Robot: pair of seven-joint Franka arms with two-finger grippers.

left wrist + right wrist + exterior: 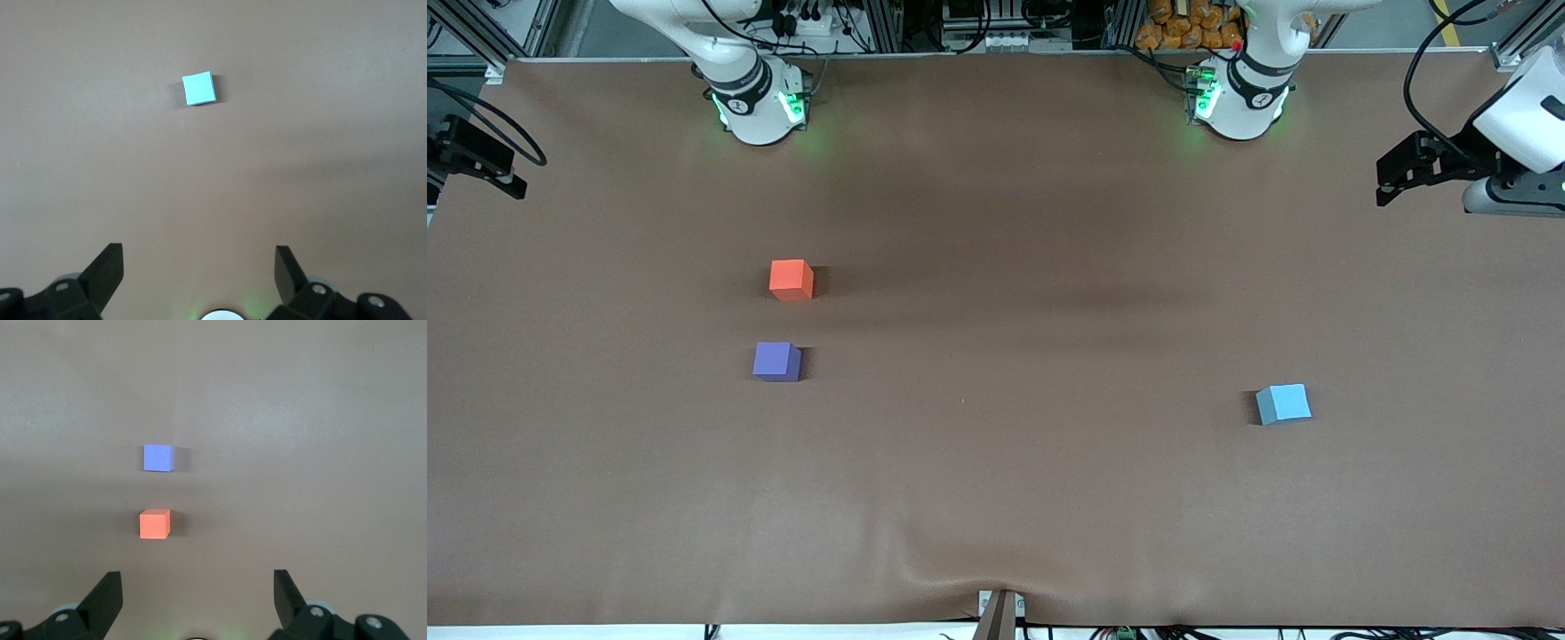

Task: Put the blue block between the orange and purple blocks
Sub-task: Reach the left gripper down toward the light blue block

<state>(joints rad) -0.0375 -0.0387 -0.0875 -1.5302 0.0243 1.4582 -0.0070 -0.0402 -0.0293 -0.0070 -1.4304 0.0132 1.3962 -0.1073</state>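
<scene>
Small sky-blue matte cube [1284,404] sits alone toward left arm's end of brown counter [996,498], well apart from orange-red matte cube [791,279] & violet-purple matte cube [777,362]. Left gripper [199,268] and right gripper [197,590] both spread, empty — left should descend square over blue's faces, grip centred.

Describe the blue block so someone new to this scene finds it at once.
On the brown table, look toward the left arm's end. The blue block sits alone there, nearer the front camera than the orange block and purple block. It is the light sky-blue cube, paler than the purple one.
</scene>
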